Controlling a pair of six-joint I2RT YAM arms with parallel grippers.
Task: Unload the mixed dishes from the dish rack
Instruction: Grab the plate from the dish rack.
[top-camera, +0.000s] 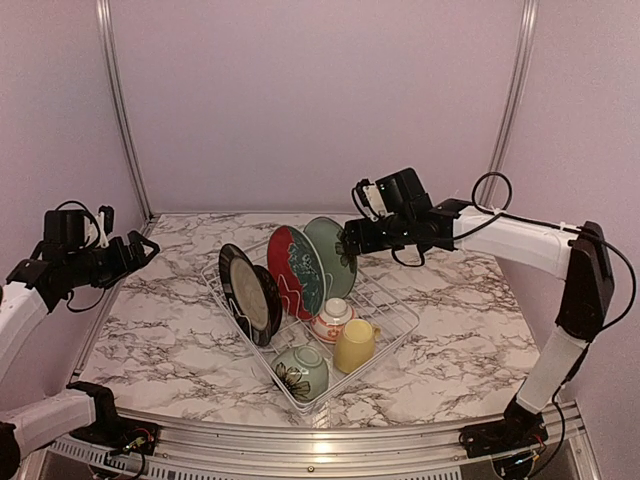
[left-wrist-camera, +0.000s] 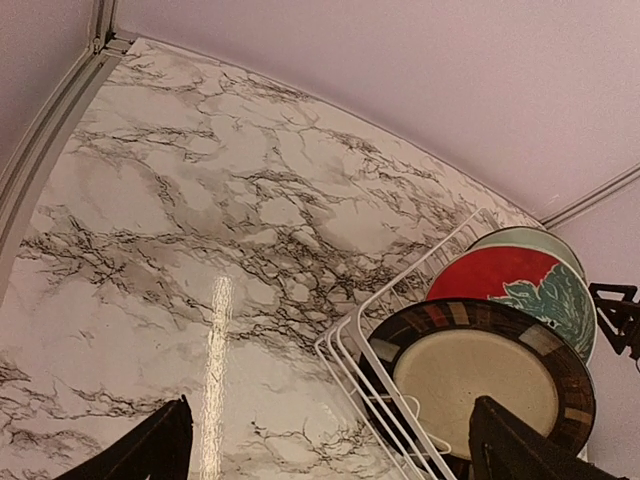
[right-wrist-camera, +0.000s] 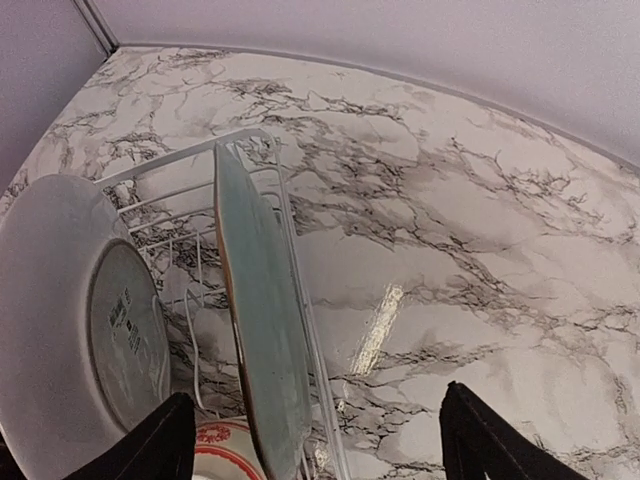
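Note:
The white wire dish rack sits mid-table. In it stand two black-rimmed plates, a red-and-teal plate and a teal flowered plate. A small red-patterned bowl, a yellow cup and a green flowered bowl lie in front. My right gripper hovers open just right of the teal plate's upper right edge. In the right wrist view the plate is edge-on between the fingers. My left gripper is open and empty, left of the rack.
The marble table is bounded by lilac walls with metal corner rails at back left and back right. A metal rail runs along the near edge. Bare marble lies left and right of the rack.

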